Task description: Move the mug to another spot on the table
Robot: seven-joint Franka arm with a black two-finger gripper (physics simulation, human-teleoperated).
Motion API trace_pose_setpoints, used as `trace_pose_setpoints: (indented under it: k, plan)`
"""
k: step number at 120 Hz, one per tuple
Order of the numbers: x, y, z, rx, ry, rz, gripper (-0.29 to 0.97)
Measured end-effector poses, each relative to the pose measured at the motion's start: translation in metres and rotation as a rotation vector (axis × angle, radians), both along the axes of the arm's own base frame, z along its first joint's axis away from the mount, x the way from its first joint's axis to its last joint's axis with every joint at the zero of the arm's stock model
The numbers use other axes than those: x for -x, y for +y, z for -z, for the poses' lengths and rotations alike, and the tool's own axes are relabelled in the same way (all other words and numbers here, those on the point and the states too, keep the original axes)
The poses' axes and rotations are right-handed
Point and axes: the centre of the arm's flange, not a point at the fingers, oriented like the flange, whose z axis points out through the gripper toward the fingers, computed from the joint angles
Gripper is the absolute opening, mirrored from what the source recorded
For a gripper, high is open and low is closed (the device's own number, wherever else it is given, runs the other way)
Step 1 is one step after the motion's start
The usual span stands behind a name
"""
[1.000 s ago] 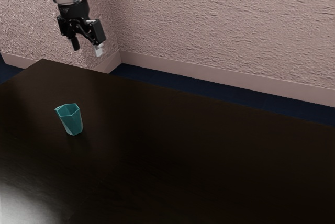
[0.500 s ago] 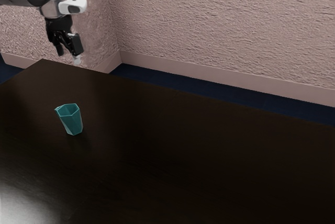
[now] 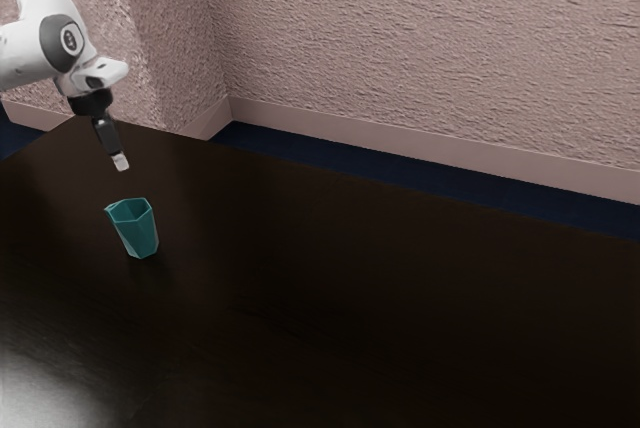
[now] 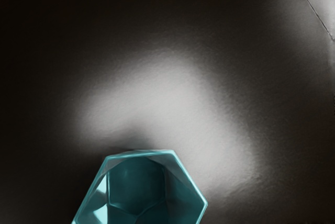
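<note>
Teal mug (image 3: pixel 133 228) stands upright on the dark worktop (image 3: pixel 380 288), mouth up. It sits in the worktop's part toward the exterior view's left, set in from the far corner there, clear of every edge. Faceted, six-sided body, narrower at the base. No handle to be seen in either view.

White arm (image 3: pixel 45 43) comes in from the exterior view's upper left and points down. Its black fingers (image 3: pixel 117 155) with a pale tip hang in the air above the mug, a little toward the far edge, not touching it. They are seen edge-on as one thin strip, so I cannot tell whether they are open or closed. Nothing is seen held.

Wrist view looks straight down: mug (image 4: pixel 141 192) just under the hand, rim hexagonal, inside empty. A pale patch of glare lies on the worktop (image 4: pixel 63 35) beside the mug.

Behind the worktop: pink rough wall (image 3: pixel 420 38), pale baseboard (image 3: pixel 420 143), and a dark blue floor (image 3: pixel 480 188) strip along the far edge.
</note>
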Motion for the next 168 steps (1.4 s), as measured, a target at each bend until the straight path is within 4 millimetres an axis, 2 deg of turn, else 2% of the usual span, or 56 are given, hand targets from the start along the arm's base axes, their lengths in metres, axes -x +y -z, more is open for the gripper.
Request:
trace_pose_setpoints:
  k: [19, 34, 65, 97, 123, 168]
  plan:
    - [0.001, 0.007, 0.012, 0.027, -0.037, 0.189, 0.68]
    - [0.018, 0.046, 0.036, 0.045, -0.041, 0.290, 0.68]
    - [0.027, 0.072, 0.070, 0.082, -0.092, 0.556, 0.68]
    - [0.014, 0.075, 0.103, 0.084, -0.203, 0.779, 0.68]
    - [0.022, 0.098, 0.116, 0.083, -0.296, 0.843, 0.68]
    - [0.025, 0.102, 0.126, 0.105, -0.374, 0.841, 0.68]
